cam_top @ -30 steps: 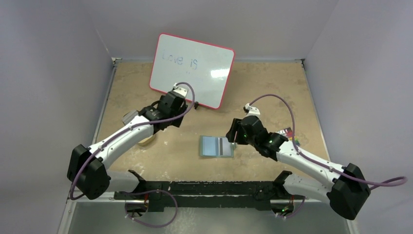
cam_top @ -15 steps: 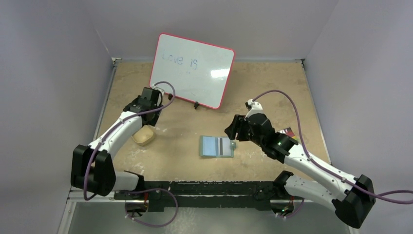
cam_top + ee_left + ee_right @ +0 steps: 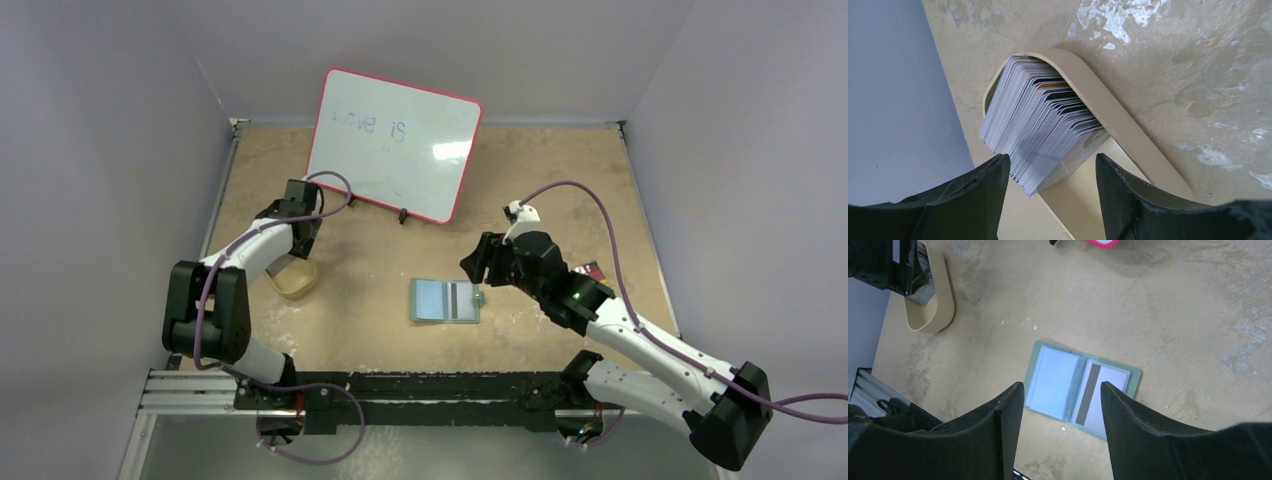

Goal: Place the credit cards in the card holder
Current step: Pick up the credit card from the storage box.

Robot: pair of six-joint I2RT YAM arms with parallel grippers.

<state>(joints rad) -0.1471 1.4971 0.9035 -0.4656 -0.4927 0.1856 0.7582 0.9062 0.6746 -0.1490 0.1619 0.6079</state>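
The sage-green card holder lies open and flat on the table, also in the right wrist view. A pale blue card fills its left side and a whitish card with a dark stripe its right. My right gripper is open and empty, hovering above the holder's right edge. My left gripper is open and empty, just above a thick stack of cards standing on edge in a beige oval tray.
A pink-framed whiteboard stands propped at the back centre. The beige tray sits near the left table edge by the grey wall. A small dark and colourful object lies to the right behind the right arm.
My left arm has swung from the table's middle back to the left, down over the beige tray. My right gripper has risen slightly and stays over the holder's right edge.
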